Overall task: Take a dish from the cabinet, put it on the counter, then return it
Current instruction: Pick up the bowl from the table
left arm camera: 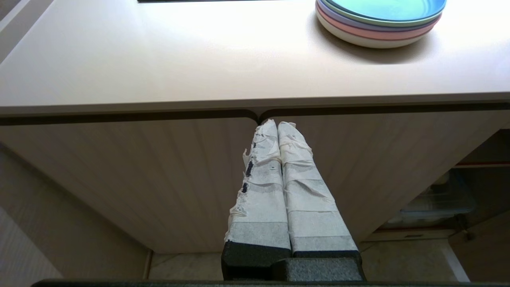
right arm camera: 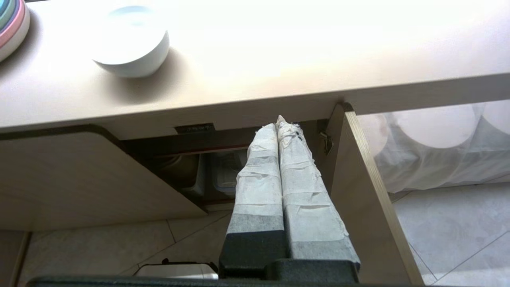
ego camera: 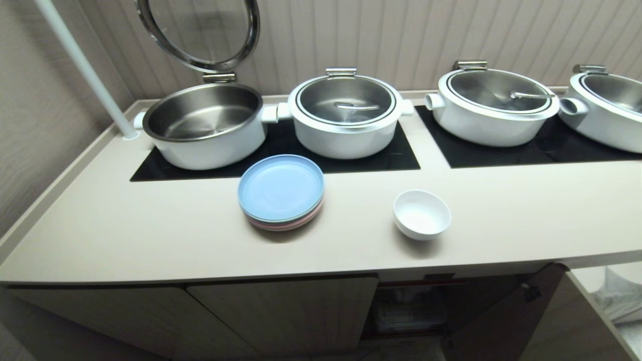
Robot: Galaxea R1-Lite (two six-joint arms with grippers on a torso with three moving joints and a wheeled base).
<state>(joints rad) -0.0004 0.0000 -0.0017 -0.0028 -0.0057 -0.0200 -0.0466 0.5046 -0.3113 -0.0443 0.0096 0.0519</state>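
Both grippers, left [left arm camera: 277,124] and right [right arm camera: 281,124], are squeezed tight with nothing in them. The bowl [ego camera: 421,214] sits on the counter [ego camera: 150,225]. The cabinet's label [right arm camera: 194,128] is too small to read.

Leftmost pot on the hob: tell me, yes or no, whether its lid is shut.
No, the leftmost pot stands open, its round glass lid tipped up on the hinge against the wall and the steel inside bare.

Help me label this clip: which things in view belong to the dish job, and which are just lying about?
Job: white bowl, counter, cabinet with its door open, right gripper shut and empty.
Lying about: stacked plates, four pots on hobs, left gripper.
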